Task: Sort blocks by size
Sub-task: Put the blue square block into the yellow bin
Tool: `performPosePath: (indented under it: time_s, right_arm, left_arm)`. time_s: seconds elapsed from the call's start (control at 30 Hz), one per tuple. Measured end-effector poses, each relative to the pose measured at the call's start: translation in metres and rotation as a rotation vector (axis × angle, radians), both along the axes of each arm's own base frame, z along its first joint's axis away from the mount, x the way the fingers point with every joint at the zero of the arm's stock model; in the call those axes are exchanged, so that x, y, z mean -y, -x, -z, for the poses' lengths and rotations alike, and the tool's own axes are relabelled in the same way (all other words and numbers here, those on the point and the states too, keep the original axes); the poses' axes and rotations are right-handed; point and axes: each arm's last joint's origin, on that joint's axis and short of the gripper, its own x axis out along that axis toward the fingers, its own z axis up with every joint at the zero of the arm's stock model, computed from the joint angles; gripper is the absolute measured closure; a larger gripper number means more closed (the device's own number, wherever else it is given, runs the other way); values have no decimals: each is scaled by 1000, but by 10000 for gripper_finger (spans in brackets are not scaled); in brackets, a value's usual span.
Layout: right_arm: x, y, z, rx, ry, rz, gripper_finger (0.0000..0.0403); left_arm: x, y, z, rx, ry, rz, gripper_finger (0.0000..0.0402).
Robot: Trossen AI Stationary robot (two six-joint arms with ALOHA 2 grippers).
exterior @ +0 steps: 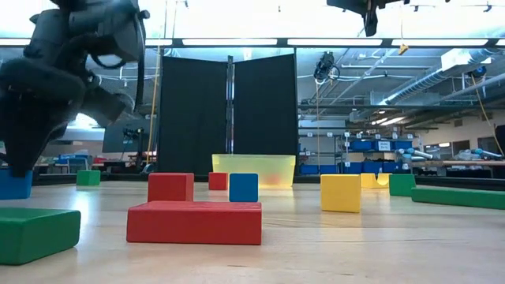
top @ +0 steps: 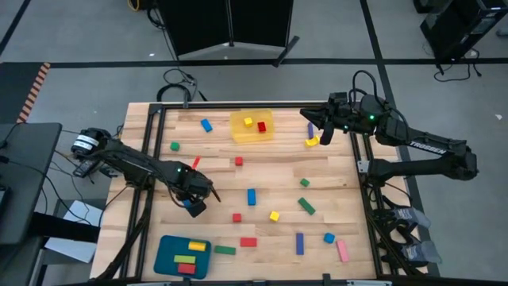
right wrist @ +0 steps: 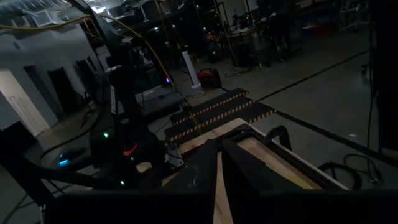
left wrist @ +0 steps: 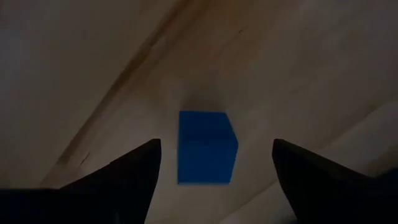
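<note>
The left gripper [left wrist: 214,180] hangs spread wide over a small blue wooden cube [left wrist: 206,147] at the table's near left. Descend off-centre and a finger could knock it away. The right gripper [top: 311,129], apparently closed and empty, waits far right.

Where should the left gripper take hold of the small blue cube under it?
The blue cube sits flat between the open left gripper. Come straight down and pinch its two opposite side faces; nothing crowds it on the table.

Overhead, table-level, two wrist views
</note>
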Motion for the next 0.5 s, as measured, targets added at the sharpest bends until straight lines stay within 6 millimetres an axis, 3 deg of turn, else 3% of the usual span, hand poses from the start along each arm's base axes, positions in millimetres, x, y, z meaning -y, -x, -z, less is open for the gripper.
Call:
performPosePath:
  time_s: [0.2, 0.47, 0.5]
  right_arm:
    - [0, 0, 0, 0, -1, 0, 369]
    - [0, 0, 0, 0, 0, 1, 385]
    - [0, 0, 0, 0, 1, 1, 386]
  left_arm:
    - [0, 7, 10, -20, 6, -20, 113]
    - [-1, 11, 17, -22, -9, -42, 265]
    - [-1, 11, 17, -17, -8, -43, 266]
